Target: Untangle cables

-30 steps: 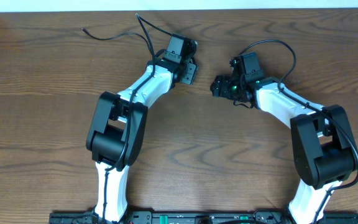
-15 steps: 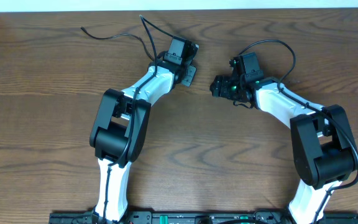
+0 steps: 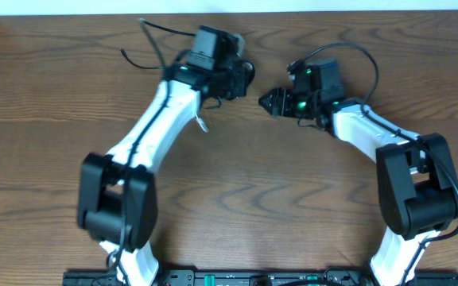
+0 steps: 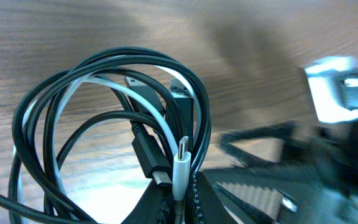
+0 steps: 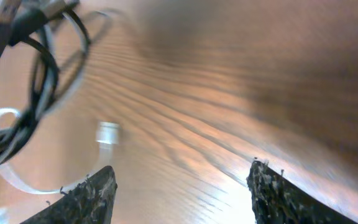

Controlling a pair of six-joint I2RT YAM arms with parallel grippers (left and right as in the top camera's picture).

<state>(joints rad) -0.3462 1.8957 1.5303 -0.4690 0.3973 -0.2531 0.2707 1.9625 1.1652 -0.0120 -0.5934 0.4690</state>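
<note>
- The left gripper (image 4: 178,200) is clamped tight on a bundle of two thin cords, pinching them right at the tips of its textured black fingers (image 4: 160,208).
- The thin black cord (image 4: 146,152) and the thin white cord (image 4: 181,163) are wound together in several overlapping loops that spread out from that grip over the brown wooden table (image 3: 54,119).
- Both small plug ends sit side by side just beyond the fingertips, the white one a flat silver-tipped plug and the black one to its left.
- From above, the left gripper (image 3: 241,78) is near the far edge of the table, about midway along it.
- A loose end of the white cord (image 3: 201,121) shows beside the left arm's white link, and a stretch of the black cord (image 3: 143,36) curves off toward the far-left corner.
- The loops are lifted off the wood.
- The right gripper (image 3: 267,101) points at the left one from close by without touching it.
- Its own camera shows the right gripper (image 5: 182,180) with fingers spread wide and only bare wood between them.
- The tangled loops (image 5: 42,68) sit off to its upper left, with a white plug (image 5: 107,132) blurred nearby.
</note>
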